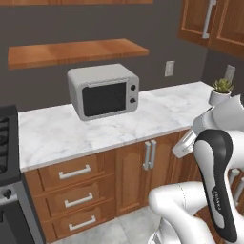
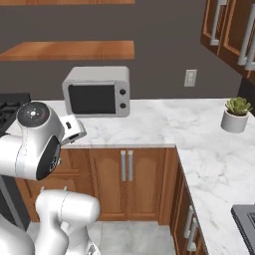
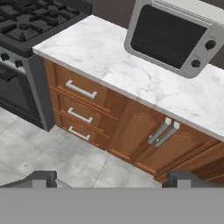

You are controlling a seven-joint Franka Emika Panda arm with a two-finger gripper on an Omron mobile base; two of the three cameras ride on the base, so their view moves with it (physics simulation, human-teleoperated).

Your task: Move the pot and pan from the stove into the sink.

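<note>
We find the pincer (image 3: 112, 178) fully spread and empty, its two dark tips at the bottom of the hand view, aimed over the floor before the wooden drawers (image 3: 81, 109).

The stove (image 3: 30, 26) lies at the upper left of the hand view, its grates and front knobs visible, and its edge shows at the far left of the left base view. We cannot make out the pot or the pan on the portion of grate in frame.

A microwave (image 1: 104, 90) stands on the marble counter (image 1: 157, 116), and a small potted plant (image 2: 236, 114) sits well apart from it toward the corner.

In our judgement, both vessels will be rigid, fairly heavy and smooth-sided. The pot is best taken at its rim wall or a side handle. The pan is best taken on its long handle close to the bowl, to limit tipping.
</note>
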